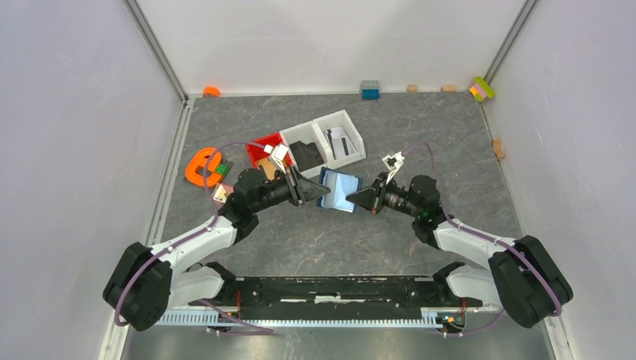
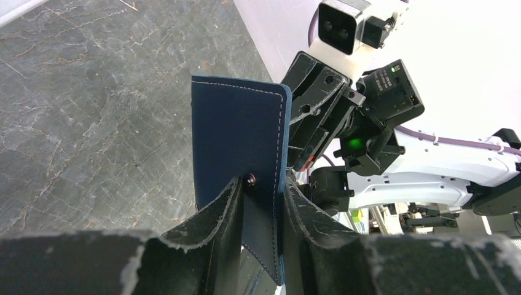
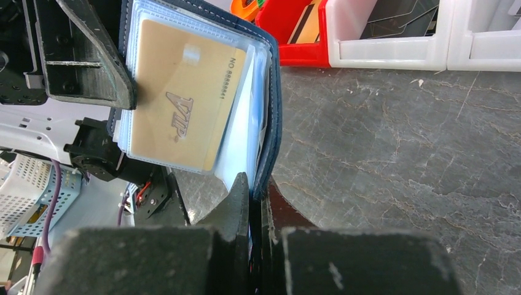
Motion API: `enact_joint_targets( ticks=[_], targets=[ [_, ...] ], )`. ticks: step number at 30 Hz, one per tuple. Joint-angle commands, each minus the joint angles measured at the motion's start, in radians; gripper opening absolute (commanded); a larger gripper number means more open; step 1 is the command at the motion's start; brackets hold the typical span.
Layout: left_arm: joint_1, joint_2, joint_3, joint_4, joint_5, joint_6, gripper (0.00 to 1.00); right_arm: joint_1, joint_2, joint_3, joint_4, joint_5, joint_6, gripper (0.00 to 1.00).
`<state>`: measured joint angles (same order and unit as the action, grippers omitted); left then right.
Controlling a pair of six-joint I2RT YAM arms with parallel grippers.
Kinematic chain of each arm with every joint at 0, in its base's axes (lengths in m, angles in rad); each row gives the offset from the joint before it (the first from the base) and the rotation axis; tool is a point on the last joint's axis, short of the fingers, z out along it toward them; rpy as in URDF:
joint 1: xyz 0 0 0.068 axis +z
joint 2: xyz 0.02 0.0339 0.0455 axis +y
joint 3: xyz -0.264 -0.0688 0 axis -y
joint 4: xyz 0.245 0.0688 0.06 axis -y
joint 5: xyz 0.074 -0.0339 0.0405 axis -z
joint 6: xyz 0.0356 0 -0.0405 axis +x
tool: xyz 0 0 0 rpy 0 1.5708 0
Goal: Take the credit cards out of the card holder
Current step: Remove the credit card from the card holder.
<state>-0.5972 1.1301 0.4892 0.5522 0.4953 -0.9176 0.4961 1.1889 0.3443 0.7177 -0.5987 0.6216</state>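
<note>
The navy card holder (image 1: 341,191) hangs open above the table between both arms. My right gripper (image 1: 358,198) (image 3: 255,182) is shut on the edge of its cover (image 3: 274,110). Inside, a gold credit card (image 3: 184,98) marked VIP sits in a clear sleeve. My left gripper (image 1: 324,192) (image 2: 262,181) straddles the opposite cover (image 2: 233,135) by the strap snap. Its jaws stand slightly parted, close on both sides. One of its fingers (image 3: 92,61) overlaps the holder's inner edge beside the gold card. Grey and dark cards (image 1: 339,141) lie in the white bin.
A white two-compartment bin (image 1: 313,133) stands behind the holder, with a black item (image 1: 306,154) in its left half. Left of it sit a red tray (image 1: 270,142) and an orange object (image 1: 201,166). Small blocks (image 1: 370,89) line the back wall. Enclosure walls close both sides.
</note>
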Motion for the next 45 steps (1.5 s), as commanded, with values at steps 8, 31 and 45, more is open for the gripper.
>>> enact_joint_targets(
  ticks=[8,31,45],
  targets=[
    [-0.013,0.011,0.04,0.085,0.068,0.005,0.28,0.001,0.0,0.027,0.082,-0.051,0.008,0.0],
    [-0.052,0.065,0.066,0.14,0.125,-0.017,0.26,0.004,0.049,0.023,0.183,-0.118,0.071,0.0],
    [-0.055,-0.012,0.068,-0.06,-0.051,0.078,0.05,0.003,0.015,0.029,0.082,-0.057,0.017,0.06]
  ],
)
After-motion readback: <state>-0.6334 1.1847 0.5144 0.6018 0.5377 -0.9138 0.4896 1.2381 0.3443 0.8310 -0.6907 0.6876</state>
